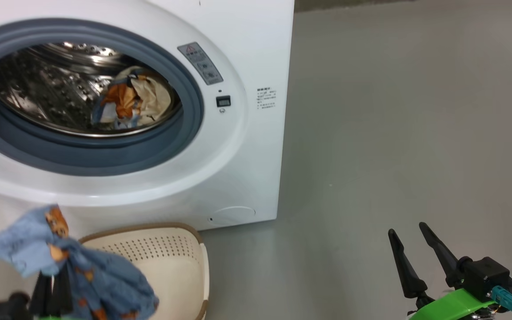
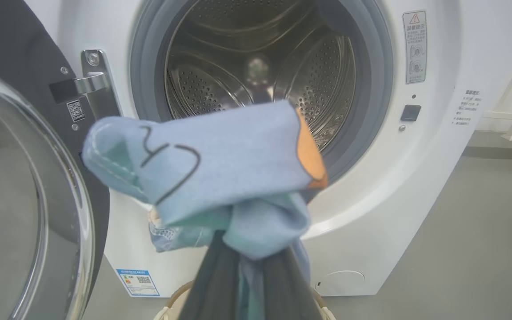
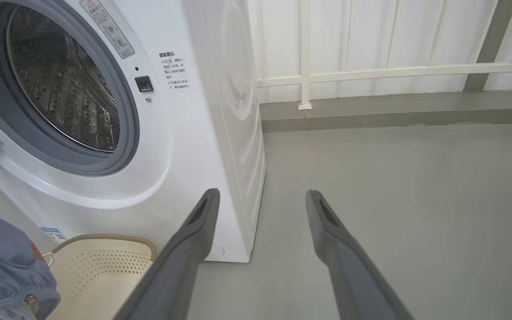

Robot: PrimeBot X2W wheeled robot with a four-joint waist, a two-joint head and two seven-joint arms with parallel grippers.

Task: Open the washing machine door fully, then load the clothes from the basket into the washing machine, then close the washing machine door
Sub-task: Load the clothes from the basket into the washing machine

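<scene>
The washing machine [image 1: 242, 146] stands with its steel drum [image 2: 260, 71] open. The washing machine door [image 2: 29, 213], black-rimmed with a glass bowl, is swung wide to the left. Some clothes [image 1: 131, 104], orange, cream and blue, lie inside the drum. My left gripper [image 2: 249, 249] is shut on a light-blue cloth [image 2: 220, 169] with orange print, held up in front of the drum mouth and above the cream basket [image 1: 171, 262]. The same cloth [image 1: 74, 271] hangs over the basket's left side. My right gripper [image 1: 407, 228] is open and holds nothing, above the floor right of the machine.
The grey floor [image 1: 394, 133] stretches to the right of the machine. A white railing [image 3: 371, 71] and panelled wall run behind it. The basket [image 3: 100, 271] sits on the floor against the machine's front, and what shows of its inside is bare.
</scene>
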